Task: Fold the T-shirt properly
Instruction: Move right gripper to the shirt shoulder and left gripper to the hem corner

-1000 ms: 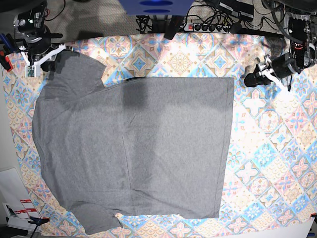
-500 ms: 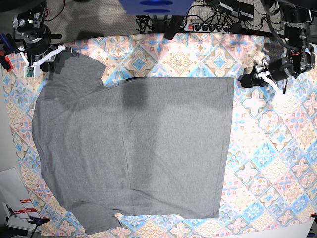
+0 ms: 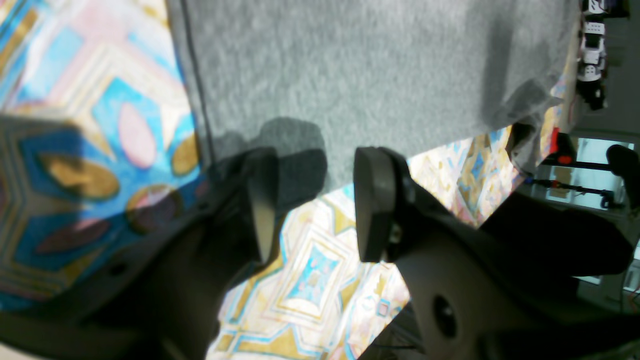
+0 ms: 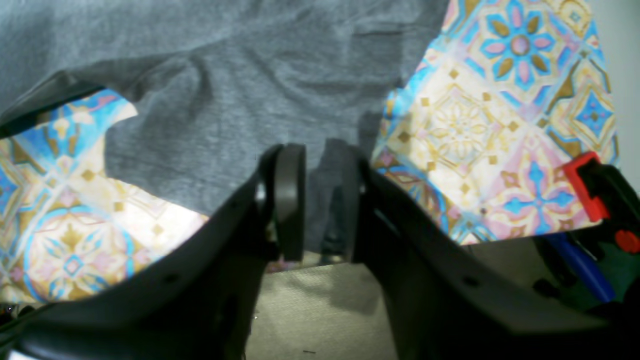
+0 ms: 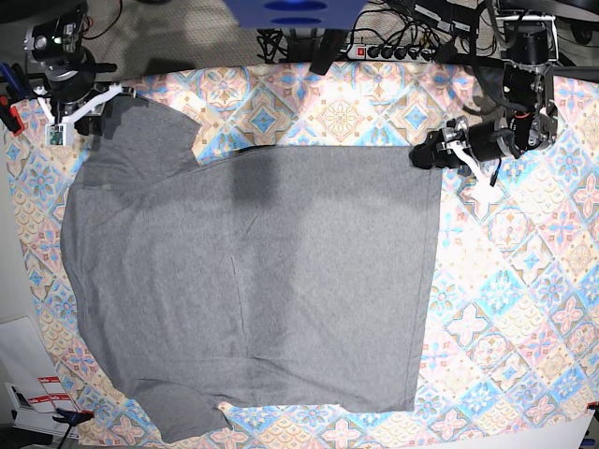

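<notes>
T-shirt (image 5: 253, 281) shows no print; my left gripper (image 3: 312, 200) hangs open at its corner, right gripper (image 4: 315, 200) hovers part open above the sleeve.

I count one large heather-grey short-sleeved knit T-shirt (image 5: 253, 281), one colourful tile-patterned cloth (image 5: 524, 281) spread over the surface, one black power strip (image 5: 393, 51), and my two pincers, left (image 5: 418, 157) and right (image 5: 70, 117).

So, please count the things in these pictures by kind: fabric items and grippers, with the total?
Fabric items: 2, the plain heather-grey knit T-shirt and the colourful tile-patterned cloth.
Grippers: 2, left gripper, right gripper.
Total: 4.
</notes>
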Tool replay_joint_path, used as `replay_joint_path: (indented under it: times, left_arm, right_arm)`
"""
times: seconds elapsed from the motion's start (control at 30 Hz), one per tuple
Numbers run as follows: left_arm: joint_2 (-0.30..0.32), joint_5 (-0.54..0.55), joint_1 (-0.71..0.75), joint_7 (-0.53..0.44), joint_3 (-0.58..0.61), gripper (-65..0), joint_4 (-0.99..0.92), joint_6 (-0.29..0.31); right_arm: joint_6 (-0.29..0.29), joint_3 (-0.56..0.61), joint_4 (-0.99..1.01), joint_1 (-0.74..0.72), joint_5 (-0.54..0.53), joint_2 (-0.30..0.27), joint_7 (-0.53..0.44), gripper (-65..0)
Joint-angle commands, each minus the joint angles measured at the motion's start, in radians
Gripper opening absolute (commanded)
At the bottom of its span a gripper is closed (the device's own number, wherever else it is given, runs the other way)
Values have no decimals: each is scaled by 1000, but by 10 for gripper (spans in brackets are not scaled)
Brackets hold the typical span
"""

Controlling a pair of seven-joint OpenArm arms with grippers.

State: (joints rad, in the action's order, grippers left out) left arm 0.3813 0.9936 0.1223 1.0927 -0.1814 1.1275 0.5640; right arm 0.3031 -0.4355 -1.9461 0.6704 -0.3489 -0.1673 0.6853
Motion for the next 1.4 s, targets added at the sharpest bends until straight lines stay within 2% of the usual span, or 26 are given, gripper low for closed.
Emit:
replay_joint_path:
  times: [0.0,0.13,0.23,0.4,0.53,0.7,0.77,0.83,0.87,1.0,1.17,1.23,1.37]
  left_arm:
    - [14,-23,0,11,-2,-393,6,1]
    - [3,-25,1,11,7,-393,4,3]
    - [0,-23,-2,11,46,-393,4,4]
    - [-2,-23,1,11,49,-395,4,4]
    - [0,-23,1,11,49,-397,4,4]
    - [0,-23,1,11,49,-397,4,4]
    - [0,-23,1,11,49,-398,4,4]
    - [0,-23,1,11,49,-399,4,4]
    - [0,-23,1,11,49,-399,4,4]
    - [3,-23,3,11,47,-399,4,4]
    - [5,-23,3,11,47,-399,4,4]
    - [5,-23,3,11,47,-399,4,4]
    - [5,-23,3,11,47,-399,4,4]
  right_arm:
    - [0,-10,-14,5,-6,-11,-19,-518]
    - [0,-10,-11,1,-6,-11,-19,-518]
    - [0,-10,3,-33,-25,-41,-19,-518]
    - [6,-32,21,-50,-128,-74,38,-518]
    - [112,-99,24,-90,-213,-99,50,-518]
    - [199,-207,89,-189,-267,-100,293,-518]
    - [295,-230,127,-229,-266,-96,380,-518]
    - [374,-253,164,-245,-266,-90,428,-517]
    - [395,-262,179,-248,-266,-77,442,-517]
    - [395,-271,224,-248,-266,-65,463,-507]
    - [395,-220,254,-249,-266,-65,451,-396]
    - [395,-201,256,-249,-266,-65,436,-372]
    - [395,-191,259,-251,-266,-58,423,-371]
